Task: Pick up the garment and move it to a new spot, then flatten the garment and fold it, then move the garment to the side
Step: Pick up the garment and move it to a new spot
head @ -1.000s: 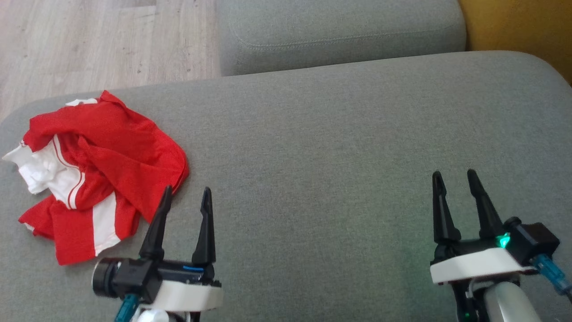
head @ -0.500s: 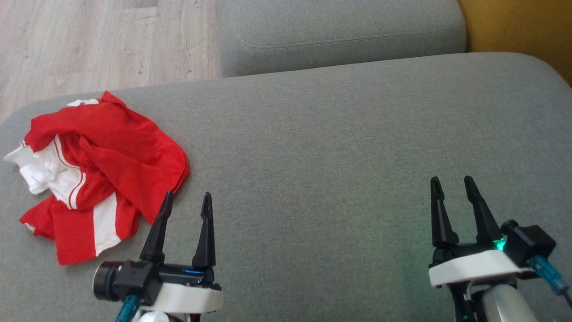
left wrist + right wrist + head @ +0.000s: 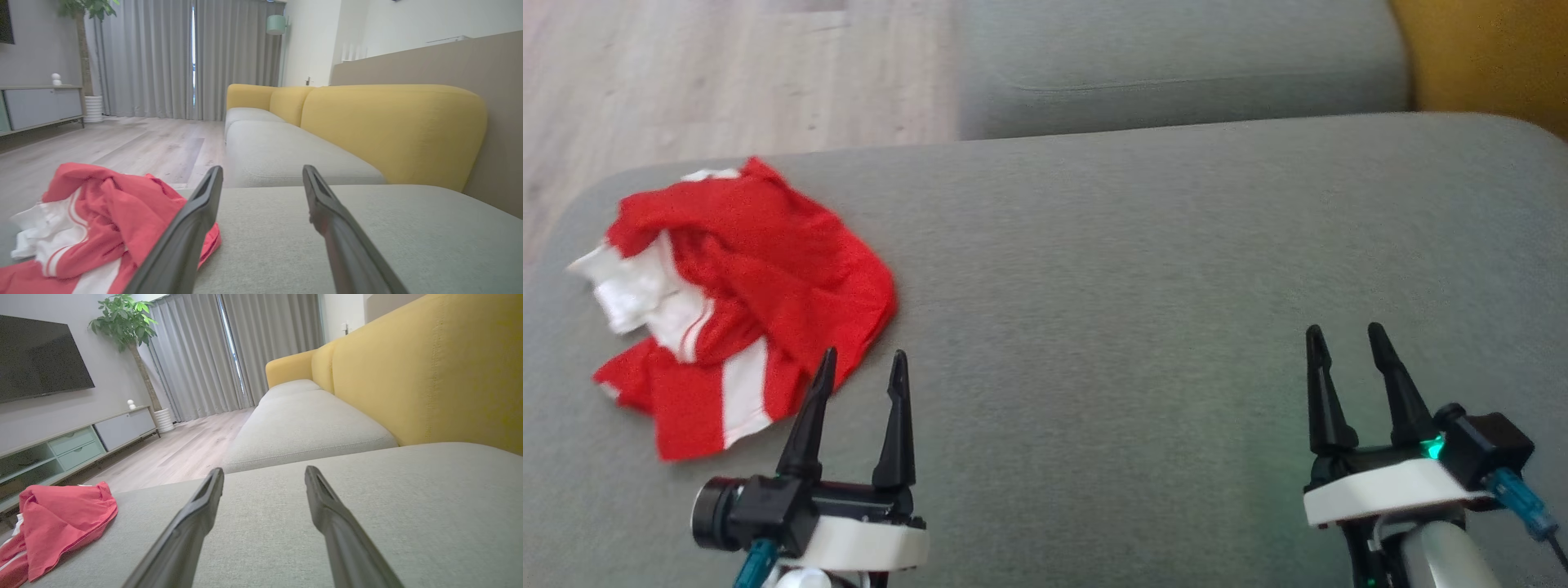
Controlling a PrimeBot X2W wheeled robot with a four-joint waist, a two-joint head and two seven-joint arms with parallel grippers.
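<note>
A crumpled red-and-white garment (image 3: 743,302) is seen lying at the left end of the large grey seat cushion (image 3: 1135,269), its white folds close to the cushion's rounded left edge. Beyond that edge, pale wooden floor (image 3: 727,73) is seen. The rest of the cushion, from the garment across to the right end, is left bare and gives wide room. Along its far edge it is met by a second grey cushion (image 3: 1176,73), and a yellow backrest (image 3: 1486,57) is seen at the far right corner.

The left gripper (image 3: 863,354) is held just beside the garment's near right edge, its fingers spread wide with nothing between them; whether its left finger touches the cloth cannot be told. The right gripper (image 3: 1344,329) is held well apart from the garment over bare cushion, likewise spread wide and empty.

Compared with half a second ago, the whole head view is shifted, so the camera is taken to have moved; the garment's folds and both grippers' spread are unchanged.

One garment, two grippers and two grey cushions are counted.
</note>
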